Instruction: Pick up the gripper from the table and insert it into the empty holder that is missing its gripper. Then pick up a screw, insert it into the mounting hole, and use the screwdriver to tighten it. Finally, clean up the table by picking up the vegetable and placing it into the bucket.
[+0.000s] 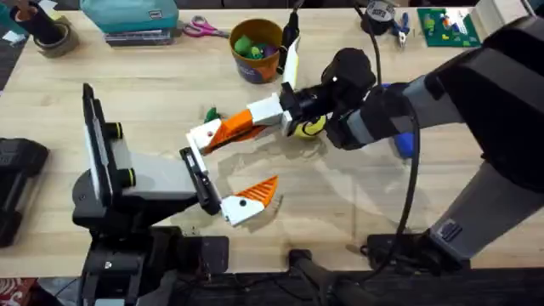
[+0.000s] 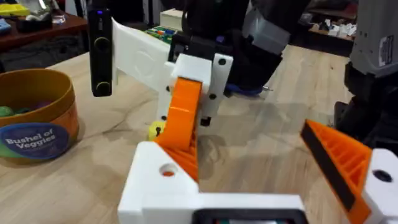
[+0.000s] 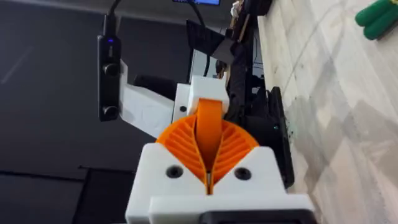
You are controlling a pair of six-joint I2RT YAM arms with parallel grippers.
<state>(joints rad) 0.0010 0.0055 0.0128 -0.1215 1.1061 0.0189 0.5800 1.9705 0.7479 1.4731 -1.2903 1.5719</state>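
My right gripper (image 1: 257, 121) is shut on the loose orange gripper (image 1: 234, 127), its two orange fingers pinching the piece (image 3: 209, 124). The piece's end lies against the bare white holder (image 1: 202, 136) on my left arm's far finger mount (image 2: 155, 180). My left gripper (image 1: 229, 168) stands open, and its other mount bears an orange finger (image 2: 339, 158). The small green vegetable (image 1: 210, 113) lies on the table just behind the holder. The orange-brown bucket (image 1: 255, 47) stands at the back with toy pieces inside. The blue screwdriver (image 1: 405, 143) lies mostly hidden behind my right arm.
A yellow ring (image 1: 310, 127) lies under my right wrist. Along the back edge are a teal case (image 1: 127, 17), scissors (image 1: 201, 30), a tape roll (image 1: 53, 36), blue-handled pliers (image 1: 400, 25) and a green board (image 1: 448, 25). A black block (image 1: 17, 183) sits at the left edge.
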